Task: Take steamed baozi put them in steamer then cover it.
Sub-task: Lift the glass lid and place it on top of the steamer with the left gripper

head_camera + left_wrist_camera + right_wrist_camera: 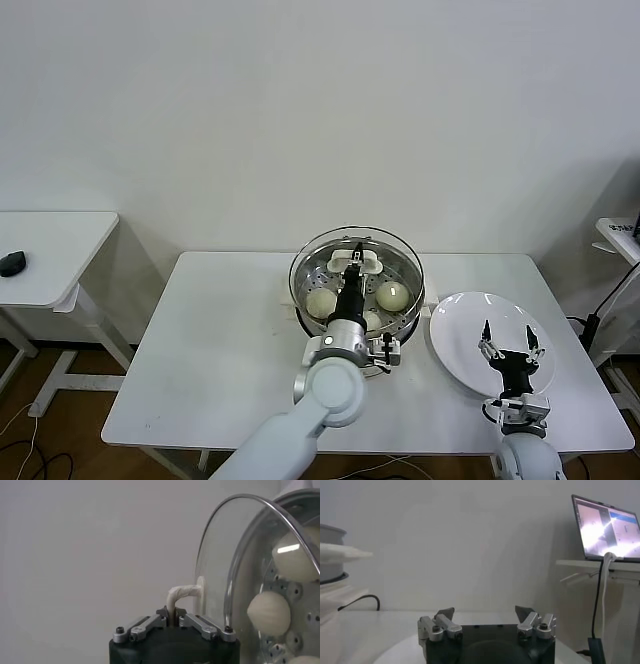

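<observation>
We see the left arm reach forward over the white table [210, 340], its left gripper [354, 262] pressed together on the white rectangular handle of the cover [400, 248]. In the left wrist view the fingertips pinch that pale handle, which arches from the clear glass. The cover, a round glass dome with a thin metal rim, sits over the steamer [300, 300], directly beneath the gripper. The steamer is shiny steel with a perforated tray. Through the glass, the steamed baozi [394, 294] lie on the tray just below and to either side of the fingers; they are smooth, rounded and cream-white.

The right gripper [511, 343] hovers low over the flat white plate [455, 345], well to the right of the steamer, its fingers spread wide with nothing between them. Beyond it, the right wrist view shows a laptop [606, 527] on a side shelf.
</observation>
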Controlling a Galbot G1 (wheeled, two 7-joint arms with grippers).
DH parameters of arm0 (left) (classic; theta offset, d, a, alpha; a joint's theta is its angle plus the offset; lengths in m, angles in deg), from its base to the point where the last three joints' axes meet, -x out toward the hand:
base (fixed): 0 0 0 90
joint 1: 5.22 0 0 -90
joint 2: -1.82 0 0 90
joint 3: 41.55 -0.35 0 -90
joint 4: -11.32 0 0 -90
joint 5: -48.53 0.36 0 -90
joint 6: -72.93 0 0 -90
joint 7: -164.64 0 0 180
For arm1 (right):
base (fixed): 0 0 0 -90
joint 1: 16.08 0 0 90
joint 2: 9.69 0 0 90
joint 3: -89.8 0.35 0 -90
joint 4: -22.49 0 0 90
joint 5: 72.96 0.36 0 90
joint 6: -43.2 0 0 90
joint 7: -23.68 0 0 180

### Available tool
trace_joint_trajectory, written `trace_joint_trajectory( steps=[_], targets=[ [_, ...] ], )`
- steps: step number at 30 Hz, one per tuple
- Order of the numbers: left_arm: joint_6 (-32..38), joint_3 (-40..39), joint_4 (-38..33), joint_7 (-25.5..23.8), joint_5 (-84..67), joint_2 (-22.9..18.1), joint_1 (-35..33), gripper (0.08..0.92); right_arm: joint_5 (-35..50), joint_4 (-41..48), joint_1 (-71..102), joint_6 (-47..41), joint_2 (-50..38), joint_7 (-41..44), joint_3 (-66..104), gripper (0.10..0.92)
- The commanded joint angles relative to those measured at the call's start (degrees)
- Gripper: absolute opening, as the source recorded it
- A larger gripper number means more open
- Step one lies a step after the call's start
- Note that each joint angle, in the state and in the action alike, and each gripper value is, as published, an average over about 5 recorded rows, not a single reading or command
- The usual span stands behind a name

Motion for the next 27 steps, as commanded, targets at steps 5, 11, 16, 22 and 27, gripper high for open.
trace_joint_trajectory(
  steps=[5, 11, 16, 22, 27],
  targets=[
    [-1.1, -1.2, 7.4, -0.5, 2.9, -3.9, 1.6, 0.186, 0.1, 0.1, -0.3, -0.3, -0.1, 0.0, 0.0, 0.823],
    [-0.4, -0.9, 8.8, 0.1, 2.8, -3.9, 1.6, 0.186, 0.2, 0.1, -0.4, -0.3, -0.2, 0.0, 0.0, 0.823],
    [0.0, -0.7, 9.6, 0.6, 2.9, -4.1, 1.6, 0.186, 0.2, 0.1, -0.6, -0.4, -0.3, 0.1, -0.1, 0.823],
    [0.4, -0.4, 10.5, 1.0, 3.1, -4.4, 1.8, 0.186, 0.3, 0.1, -0.8, -0.4, -0.3, 0.1, -0.1, 0.823],
    [0.7, -0.1, 10.4, 1.1, 3.2, -4.2, 1.5, 0.186, 0.3, 0.2, -0.8, -0.4, -0.4, 0.1, -0.1, 0.823]
  ],
)
